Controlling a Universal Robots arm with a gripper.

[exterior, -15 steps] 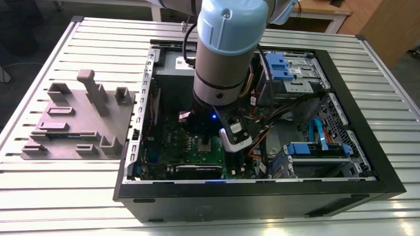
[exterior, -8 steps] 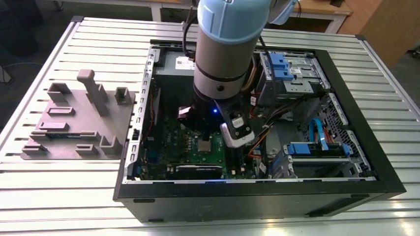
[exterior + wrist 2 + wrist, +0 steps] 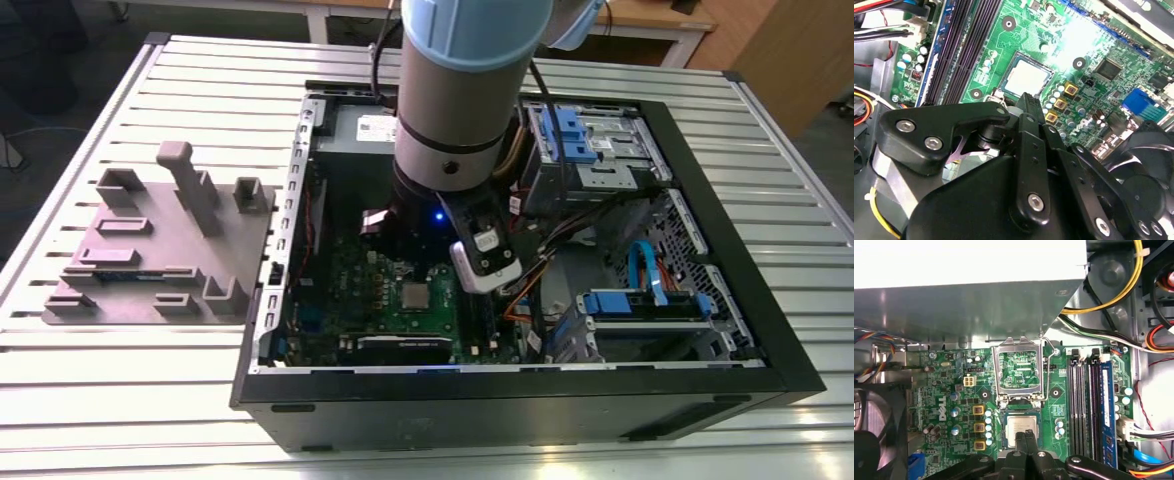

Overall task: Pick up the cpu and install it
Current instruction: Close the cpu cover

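Sitting socketed on the green motherboard (image 3: 1054, 390), the square silver-grey cpu (image 3: 1015, 426) is lying just beneath the black gripper (image 3: 1027, 434), closed and empty.

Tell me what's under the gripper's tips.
The cpu, lying flat on the green motherboard, sits below the shut gripper. The tips cover part of it; contact cannot be seen.

Robotics lab bench: a robot arm (image 3: 461, 90) reaches into an open computer case (image 3: 534, 400) on a slatted metal table (image 3: 160, 400), a grey parts holder (image 3: 160, 250) alongside, wooden furniture (image 3: 774, 50) behind
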